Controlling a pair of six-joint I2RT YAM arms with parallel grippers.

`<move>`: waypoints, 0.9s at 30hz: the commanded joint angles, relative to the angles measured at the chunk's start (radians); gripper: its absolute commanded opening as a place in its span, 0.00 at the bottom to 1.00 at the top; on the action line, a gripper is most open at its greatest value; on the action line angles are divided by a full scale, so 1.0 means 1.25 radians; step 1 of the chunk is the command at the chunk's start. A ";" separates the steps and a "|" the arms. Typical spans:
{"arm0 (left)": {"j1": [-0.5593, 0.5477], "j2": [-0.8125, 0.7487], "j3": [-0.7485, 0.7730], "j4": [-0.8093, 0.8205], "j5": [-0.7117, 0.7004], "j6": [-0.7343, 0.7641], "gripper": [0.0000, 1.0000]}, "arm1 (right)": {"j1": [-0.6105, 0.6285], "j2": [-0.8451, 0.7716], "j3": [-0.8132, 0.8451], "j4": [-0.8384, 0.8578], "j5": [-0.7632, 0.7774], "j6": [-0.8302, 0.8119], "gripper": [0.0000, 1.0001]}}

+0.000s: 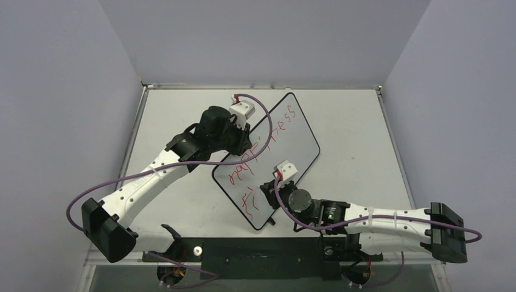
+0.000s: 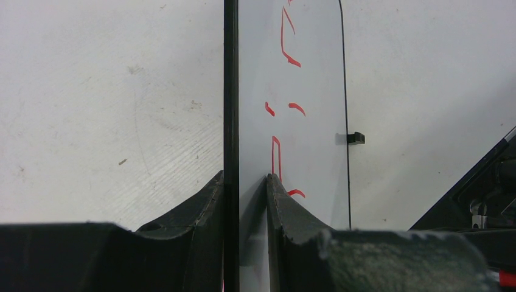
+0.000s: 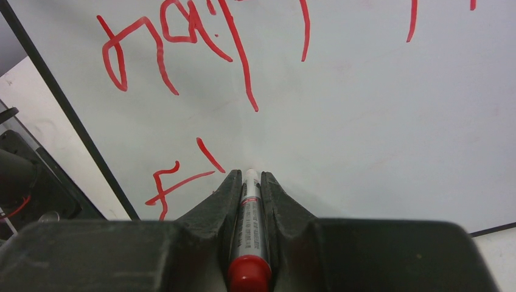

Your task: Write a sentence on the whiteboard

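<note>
Whiteboard (image 1: 298, 146) is held slantwise above the tabletop (image 1: 365, 134), its rim clamped by the left pincer (image 2: 246, 179). The nearer right pincer (image 3: 249, 174) grips a red marker (image 3: 248, 213), its tip beside "fi". Blank board runs rightward along the second line of the sentence (image 3: 207, 44).

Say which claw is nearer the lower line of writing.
Right: right claw holds the marker beside the lower line; left claw clamps the board edge by the upper line.

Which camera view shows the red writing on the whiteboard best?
The top view: the writing shows whole there, one long line and the start of a second. The right wrist view gives only the first letters of each line, close up. The left wrist view sees the whiteboard almost edge-on, so only a few strokes.
</note>
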 commanded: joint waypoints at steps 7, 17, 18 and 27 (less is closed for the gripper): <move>0.008 -0.026 0.008 0.023 -0.062 0.066 0.00 | -0.008 0.035 0.000 0.056 -0.019 -0.004 0.00; 0.009 -0.027 0.008 0.025 -0.061 0.066 0.00 | -0.008 0.037 -0.058 0.072 -0.015 0.040 0.00; 0.009 -0.028 0.008 0.025 -0.062 0.066 0.00 | -0.007 0.037 -0.062 0.072 -0.015 0.044 0.00; 0.011 -0.027 0.008 0.025 -0.061 0.066 0.00 | 0.014 0.017 -0.117 0.058 -0.004 0.093 0.00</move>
